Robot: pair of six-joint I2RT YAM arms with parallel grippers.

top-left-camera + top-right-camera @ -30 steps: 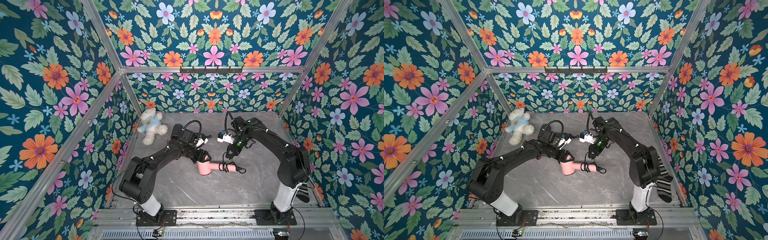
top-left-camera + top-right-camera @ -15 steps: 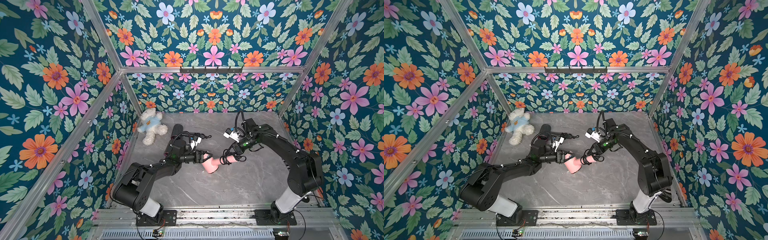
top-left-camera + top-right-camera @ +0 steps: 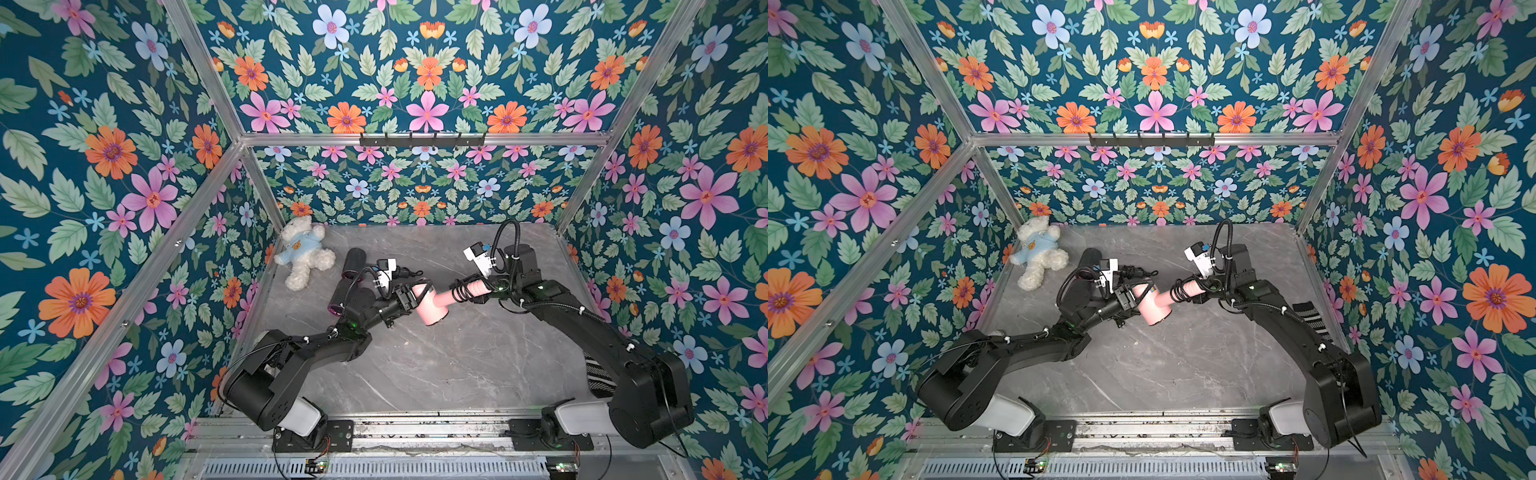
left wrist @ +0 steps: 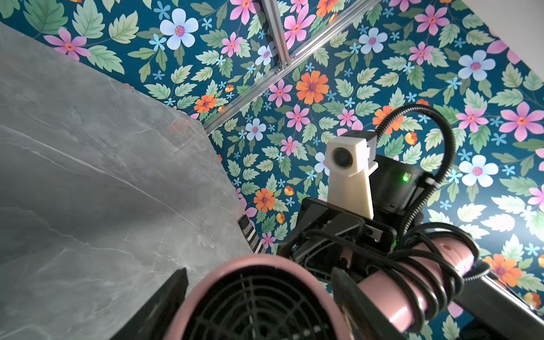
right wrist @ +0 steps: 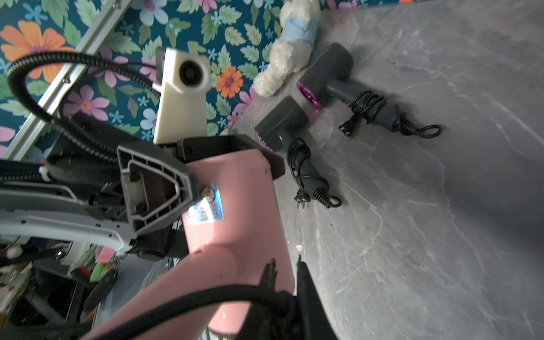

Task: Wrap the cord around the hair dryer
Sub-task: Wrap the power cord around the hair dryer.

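The pink hair dryer [image 3: 434, 306] [image 3: 1155, 309] hangs above the grey table between my two arms. My left gripper [image 3: 415, 291] [image 3: 1133, 296] is shut on its barrel; the left wrist view shows the rear grille [image 4: 256, 297] filling the space between the fingers [image 4: 173, 285]. The black cord [image 3: 459, 291] [image 3: 1179, 291] [image 4: 426, 265] is coiled in several turns round the handle. My right gripper [image 3: 486, 286] [image 3: 1208, 286] [image 5: 285, 265] sits at the handle's end, shut on the cord [image 5: 206, 297].
Two dark grey hair dryers [image 5: 323, 73] [image 5: 282, 120] with wound cords lie behind my left arm, beside a white teddy bear [image 3: 305, 253] [image 3: 1038, 253] in the back left corner. A striped sock [image 3: 1308, 316] lies by the right wall.
The hair dryer has been lifted and turned. Its handle now points back-right toward my right gripper, which has moved up with the cord; my left gripper has swung up with the barrel.
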